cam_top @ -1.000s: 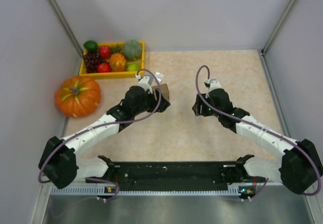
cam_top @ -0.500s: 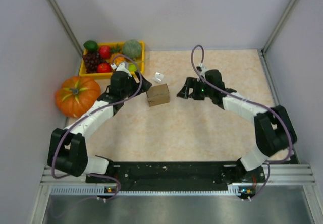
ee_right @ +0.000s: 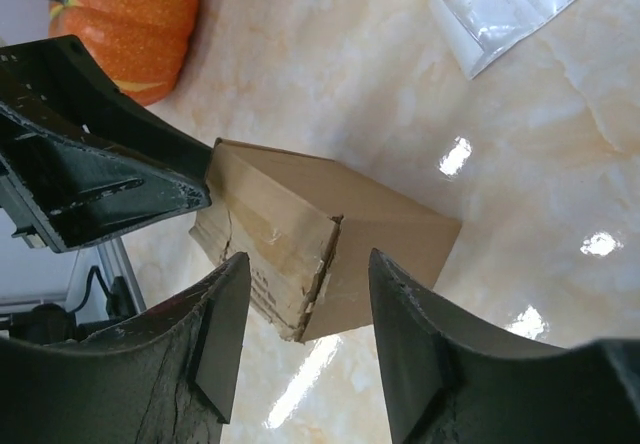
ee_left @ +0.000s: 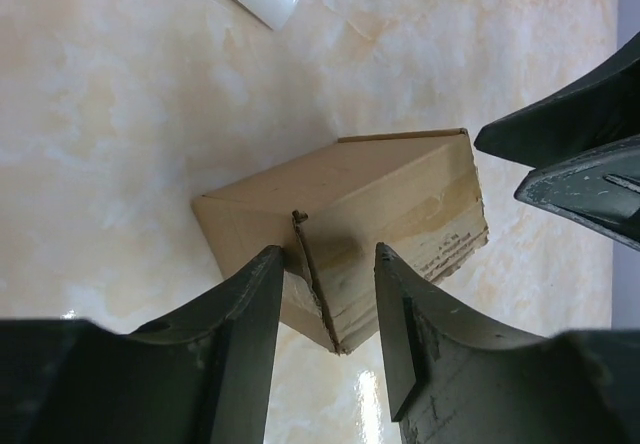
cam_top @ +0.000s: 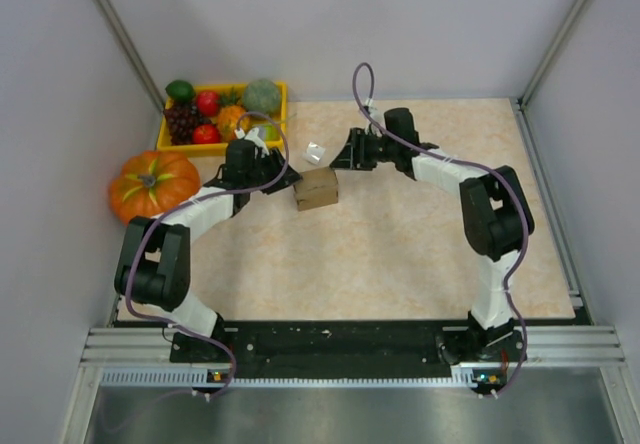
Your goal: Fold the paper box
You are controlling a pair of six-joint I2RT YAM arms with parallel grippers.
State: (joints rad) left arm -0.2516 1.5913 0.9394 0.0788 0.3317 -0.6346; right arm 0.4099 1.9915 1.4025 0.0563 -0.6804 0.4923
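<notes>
Item: brown kraft cardboard box [cam_top: 316,188] on beige marbled table [cam_top: 400,254], flanked by both arms. left gripper [cam_top: 287,176] just beside its left face, right gripper [cam_top: 338,160] at far-right corner. Both sets of jaws apart, unclamped.

Beige marbled tabletop [cam_top: 400,254]; plain grey walls [cam_top: 350,24].

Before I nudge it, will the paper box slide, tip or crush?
Likely light: the paper box is thin kraft board, so it should slide easily on the glossy table. Its gaping seam suggests walls may buckle if squeezed. Squat, so probably won't tip.
</notes>
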